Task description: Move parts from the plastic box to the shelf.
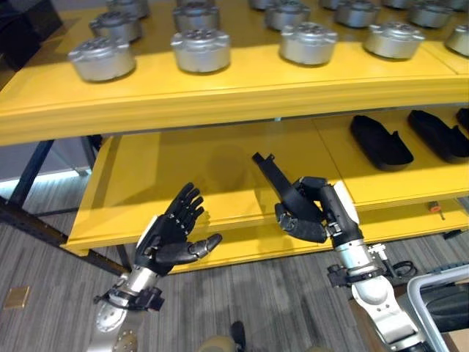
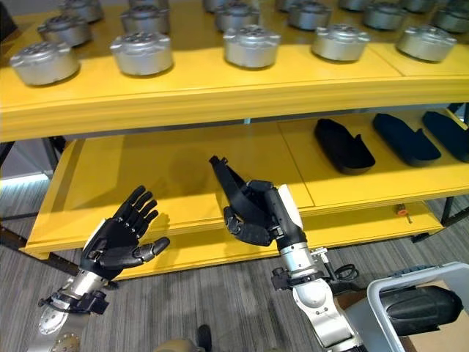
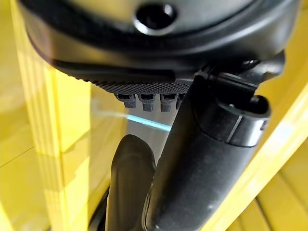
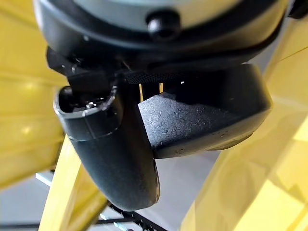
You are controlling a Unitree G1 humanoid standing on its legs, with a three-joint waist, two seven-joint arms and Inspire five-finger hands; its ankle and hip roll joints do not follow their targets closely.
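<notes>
1. My left robot hand (image 1: 172, 238) hangs spread and empty before the lower shelf (image 1: 220, 165) edge.
2. My right robot hand (image 1: 311, 213) is clamped on a black plastic part (image 1: 277, 178), its tip over bare yellow board.
3. Further right lie matching parts (image 1: 379, 141).
4. Above, round ribbed metal discs (image 1: 199, 50) sit in rows.

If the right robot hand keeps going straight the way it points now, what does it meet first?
Probably nothing close: the right robot hand points about level into the gap between the shelves, left of the black parts already laid down. Depth is unclear.
</notes>
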